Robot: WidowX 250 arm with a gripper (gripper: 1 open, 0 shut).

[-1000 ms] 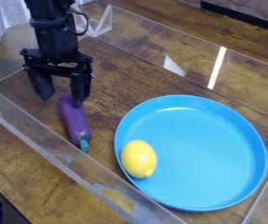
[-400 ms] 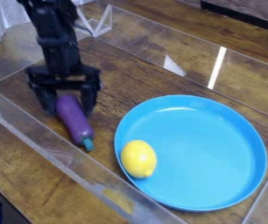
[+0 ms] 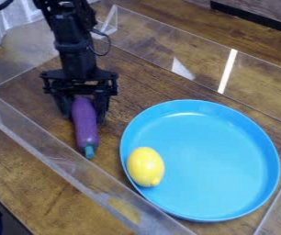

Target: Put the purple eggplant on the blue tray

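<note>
I have the gripper (image 3: 82, 97) pointing straight down over the purple eggplant (image 3: 84, 123), its two dark fingers (image 3: 62, 95) standing on either side of the upper end of the fruit. The jaws look part-way in around it, but I cannot tell from this view whether the pads are touching the skin yet, so I would not call it gripped. The eggplant lies flat on the bench (image 3: 168, 46), directly under and just below the gripper, with its body running down and slightly to the right from between the fingers and its teal stem cap at the far end from them. Straddling it across the narrow width makes sense to me: the fruit is long and slim, so a cross-wise pinch near the thick end is the way the fingers can close on it.

The blue tray (image 3: 247, 138) sits to the right of the gripper and a little toward the camera, near but apart from the eggplant. A yellow lemon (image 3: 146, 166) rests inside it by the left rim, so I judge the open centre and right side are where to set the eggplant down.

The eggplant is glossy, smooth and rounded, likely hard plastic, so it may slip or roll under a loose pinch. The tray is a shallow, round, bright plastic dish with a low raised rim. The bench is dark wood grain, with a clear wall (image 3: 57, 174) along the near edge.
</note>
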